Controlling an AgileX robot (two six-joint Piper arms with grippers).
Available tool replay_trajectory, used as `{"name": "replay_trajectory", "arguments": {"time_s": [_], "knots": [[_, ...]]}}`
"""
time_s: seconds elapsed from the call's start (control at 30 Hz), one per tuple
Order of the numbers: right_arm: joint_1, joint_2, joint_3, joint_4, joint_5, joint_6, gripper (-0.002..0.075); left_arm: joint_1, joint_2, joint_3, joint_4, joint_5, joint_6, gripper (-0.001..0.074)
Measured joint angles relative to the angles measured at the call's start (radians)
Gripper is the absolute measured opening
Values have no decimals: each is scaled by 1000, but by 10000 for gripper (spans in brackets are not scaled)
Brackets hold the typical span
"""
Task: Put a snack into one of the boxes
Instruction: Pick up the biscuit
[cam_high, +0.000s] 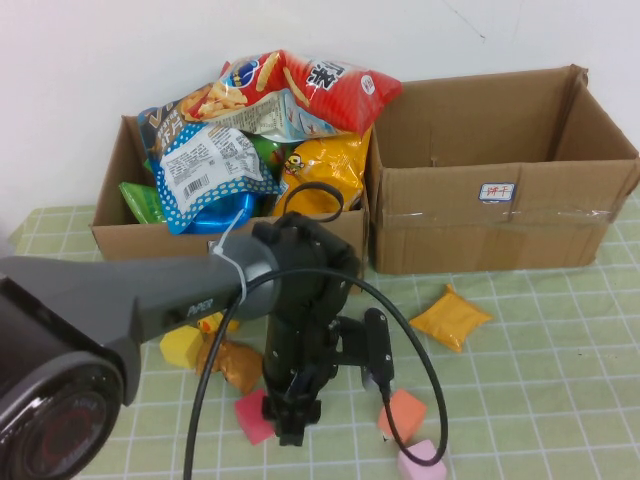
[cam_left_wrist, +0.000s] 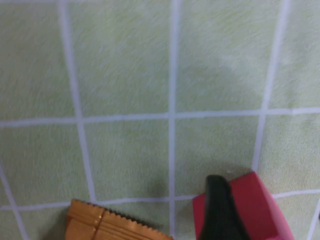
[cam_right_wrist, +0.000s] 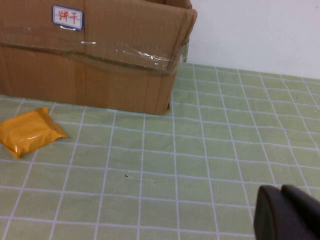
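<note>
My left gripper (cam_high: 290, 425) is down at the table near the front edge. In the left wrist view it (cam_left_wrist: 267, 212) is open, with one black finger (cam_left_wrist: 220, 210) lying over a red snack block (cam_left_wrist: 260, 205); the other finger barely shows at the frame edge. That red block (cam_high: 252, 415) lies on the cloth beside the gripper. The left cardboard box (cam_high: 110, 215) is heaped with snack bags. The right cardboard box (cam_high: 500, 215) looks empty. My right gripper (cam_right_wrist: 287, 212) is shut and empty, high over the cloth, apart from the right box (cam_right_wrist: 100, 65); it does not show in the high view.
An orange packet (cam_high: 450, 317) lies in front of the right box, also in the right wrist view (cam_right_wrist: 30, 131). A yellow block (cam_high: 180, 347), a brown packet (cam_high: 235, 365), an orange block (cam_high: 405, 412) and a pink block (cam_high: 420, 462) lie round the left gripper. The brown packet (cam_left_wrist: 115, 225) is close by.
</note>
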Motion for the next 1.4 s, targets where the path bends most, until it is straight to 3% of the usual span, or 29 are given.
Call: {"name": "replay_trajectory", "arguments": {"time_s": [0.23, 0.43, 0.5, 0.67, 0.73, 0.93, 1.4], "knots": [[0, 0, 0, 0, -7, -2, -2, 11, -37, 0, 113, 14, -28, 256], [0, 0, 0, 0, -8, -2, -2, 108, -174, 0, 102, -42, -64, 196], [0, 0, 0, 0, -12, -2, -2, 158, -194, 0, 47, -53, -92, 246], [0, 0, 0, 8, -19, 0, -2, 264, -174, 0, 0, -76, -102, 517], [0, 0, 0, 10, -24, 0, -2, 279, -147, 0, 4, -96, -84, 572], [0, 0, 0, 13, -30, 0, -2, 262, -69, 0, 34, -120, -36, 608], [0, 0, 0, 13, -38, -6, -2, 138, 0, 0, 70, -85, -27, 609]]}}
